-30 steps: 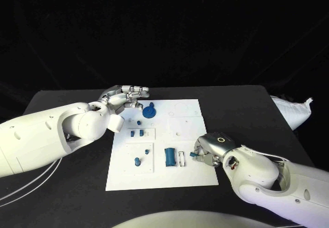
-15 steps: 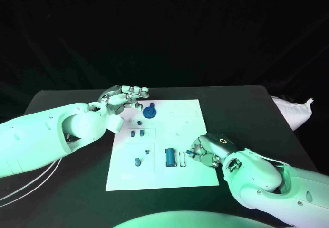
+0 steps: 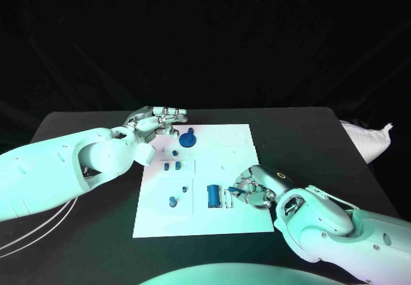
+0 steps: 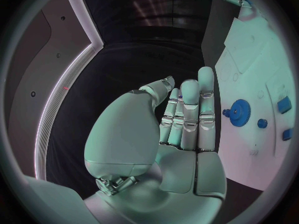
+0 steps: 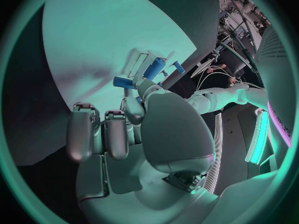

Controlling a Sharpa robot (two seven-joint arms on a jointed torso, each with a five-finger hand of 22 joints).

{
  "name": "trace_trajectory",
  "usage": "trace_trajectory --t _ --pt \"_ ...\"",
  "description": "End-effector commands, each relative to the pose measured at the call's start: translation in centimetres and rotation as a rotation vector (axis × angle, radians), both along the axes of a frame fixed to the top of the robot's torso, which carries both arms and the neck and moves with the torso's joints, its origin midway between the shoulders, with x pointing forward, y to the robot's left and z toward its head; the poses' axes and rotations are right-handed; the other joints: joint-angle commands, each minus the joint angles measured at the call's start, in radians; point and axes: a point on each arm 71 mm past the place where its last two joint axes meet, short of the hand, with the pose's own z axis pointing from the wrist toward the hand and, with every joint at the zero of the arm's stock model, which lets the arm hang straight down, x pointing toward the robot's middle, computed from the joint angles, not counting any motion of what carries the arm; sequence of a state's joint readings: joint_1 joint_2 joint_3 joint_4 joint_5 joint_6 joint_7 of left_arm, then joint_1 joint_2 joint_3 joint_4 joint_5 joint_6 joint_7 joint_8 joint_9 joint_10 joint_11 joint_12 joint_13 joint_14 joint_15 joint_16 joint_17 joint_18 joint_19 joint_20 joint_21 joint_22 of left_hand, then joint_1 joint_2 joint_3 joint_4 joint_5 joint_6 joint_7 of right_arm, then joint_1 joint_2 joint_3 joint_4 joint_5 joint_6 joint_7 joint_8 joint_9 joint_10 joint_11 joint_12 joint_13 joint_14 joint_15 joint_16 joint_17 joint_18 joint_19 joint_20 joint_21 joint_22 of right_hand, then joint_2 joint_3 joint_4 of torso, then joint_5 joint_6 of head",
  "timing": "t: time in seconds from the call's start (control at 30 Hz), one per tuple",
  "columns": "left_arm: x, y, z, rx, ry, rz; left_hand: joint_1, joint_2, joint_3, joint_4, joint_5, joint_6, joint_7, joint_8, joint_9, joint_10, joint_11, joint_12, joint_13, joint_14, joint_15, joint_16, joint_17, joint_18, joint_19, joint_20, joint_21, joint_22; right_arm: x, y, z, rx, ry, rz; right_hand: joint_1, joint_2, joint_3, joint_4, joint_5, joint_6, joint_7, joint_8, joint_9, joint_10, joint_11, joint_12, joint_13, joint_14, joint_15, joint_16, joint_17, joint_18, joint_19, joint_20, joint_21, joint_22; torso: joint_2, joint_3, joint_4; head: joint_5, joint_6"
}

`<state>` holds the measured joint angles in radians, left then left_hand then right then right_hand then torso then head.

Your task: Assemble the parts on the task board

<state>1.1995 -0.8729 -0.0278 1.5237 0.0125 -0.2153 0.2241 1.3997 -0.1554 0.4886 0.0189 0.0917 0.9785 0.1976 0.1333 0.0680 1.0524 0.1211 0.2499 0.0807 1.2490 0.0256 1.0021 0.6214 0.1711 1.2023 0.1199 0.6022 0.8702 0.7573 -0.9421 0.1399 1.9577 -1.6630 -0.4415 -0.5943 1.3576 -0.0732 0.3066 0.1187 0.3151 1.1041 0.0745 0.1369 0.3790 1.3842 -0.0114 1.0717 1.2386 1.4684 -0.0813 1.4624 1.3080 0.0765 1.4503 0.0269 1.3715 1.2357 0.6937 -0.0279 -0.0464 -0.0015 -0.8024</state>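
The white task board [image 3: 240, 219] lies in the middle of the table. My right hand [image 3: 255, 189] hovers over its right side and pinches a small blue part [image 3: 233, 190] between thumb and a finger; the right wrist view shows that small blue part [image 5: 123, 82] at the fingertips of the right hand [image 5: 118, 129]. Just beside it lies a blue cylinder [image 3: 211, 196] next to a narrow slot [image 3: 226, 199]. My left hand [image 3: 159, 121] hangs at the board's far left corner, fingers straight and holding nothing. A blue gear [image 3: 187, 140] sits close to it.
Two small blue pegs [image 3: 171, 167] stand in a square block on the board's left half, and another blue piece [image 3: 172, 202] lies nearer me. The left wrist view shows the gear [image 4: 239, 112] beyond the left hand [image 4: 184, 129]. Black table [image 3: 308, 136] surrounds the board.
My right hand has moved left over the board, carrying the small blue part closer to the cylinder and the slot. The left hand has stayed in place.
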Motion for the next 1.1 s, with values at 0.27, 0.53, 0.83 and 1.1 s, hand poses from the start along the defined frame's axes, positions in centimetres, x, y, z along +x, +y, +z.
trace_trajectory --t 0.27,0.53,0.83,1.1 --pt "-0.1 -0.4 0.1 -0.007 -0.005 -0.024 0.005 0.008 -0.001 -0.006 0.002 -0.009 0.000 0.007 0.001 -0.004 0.000 0.005 0.001 -0.005 0.002 0.005 -0.001 0.012 0.000 0.005 -0.005 -0.001 0.0 0.9 -1.3 -0.036 0.143 0.036 -0.078 -0.001 -0.019 0.042 0.041 0.024 -0.014 0.013 0.063 0.033 -0.006 0.042 0.027 0.075 -0.003 0.014 0.121 -0.012 0.013 -0.005 0.021 0.026 0.001 -0.0001 -0.0006 0.000 0.001" --pt "-0.1 -0.5 0.1 -0.007 -0.004 -0.026 0.005 0.008 -0.001 -0.006 0.002 -0.009 0.000 0.007 0.001 -0.004 0.000 0.005 0.001 -0.005 0.002 0.005 -0.001 0.012 0.000 0.005 -0.005 -0.001 0.1 1.2 -1.5 -0.047 0.149 0.044 -0.113 0.001 -0.033 0.060 0.031 0.030 -0.016 0.014 0.066 0.036 -0.008 0.036 0.024 0.075 -0.005 0.015 0.123 -0.013 0.015 -0.007 0.023 0.029 0.000 -0.0002 0.0010 0.000 0.000" --pt "-0.1 -0.5 0.1 -0.008 -0.002 -0.030 0.005 0.007 -0.002 -0.008 0.002 -0.010 0.001 0.008 0.001 -0.005 0.000 0.007 0.001 -0.005 0.002 0.006 -0.001 0.012 0.001 0.004 -0.005 -0.001 0.2 1.2 -1.5 -0.068 0.133 0.048 -0.151 0.012 -0.055 0.082 0.019 0.058 -0.028 0.030 0.078 0.054 -0.017 0.076 0.052 0.075 -0.012 0.013 0.121 -0.013 0.015 -0.013 0.022 0.029 0.000 0.0003 0.0002 0.001 0.000" --pt "-0.2 -0.5 0.1 -0.008 0.000 -0.032 0.005 0.007 -0.002 -0.008 0.002 -0.010 0.001 0.008 0.001 -0.005 0.000 0.007 0.001 -0.005 0.002 0.006 -0.001 0.012 0.001 0.004 -0.005 -0.001 0.2 1.1 -1.3 -0.088 0.102 0.050 -0.159 0.016 -0.060 0.086 0.016 0.067 -0.033 0.037 0.083 0.065 -0.021 0.103 0.071 0.075 -0.015 0.014 0.123 -0.013 0.016 -0.016 0.022 0.030 0.001 0.0007 0.0005 0.001 0.000"
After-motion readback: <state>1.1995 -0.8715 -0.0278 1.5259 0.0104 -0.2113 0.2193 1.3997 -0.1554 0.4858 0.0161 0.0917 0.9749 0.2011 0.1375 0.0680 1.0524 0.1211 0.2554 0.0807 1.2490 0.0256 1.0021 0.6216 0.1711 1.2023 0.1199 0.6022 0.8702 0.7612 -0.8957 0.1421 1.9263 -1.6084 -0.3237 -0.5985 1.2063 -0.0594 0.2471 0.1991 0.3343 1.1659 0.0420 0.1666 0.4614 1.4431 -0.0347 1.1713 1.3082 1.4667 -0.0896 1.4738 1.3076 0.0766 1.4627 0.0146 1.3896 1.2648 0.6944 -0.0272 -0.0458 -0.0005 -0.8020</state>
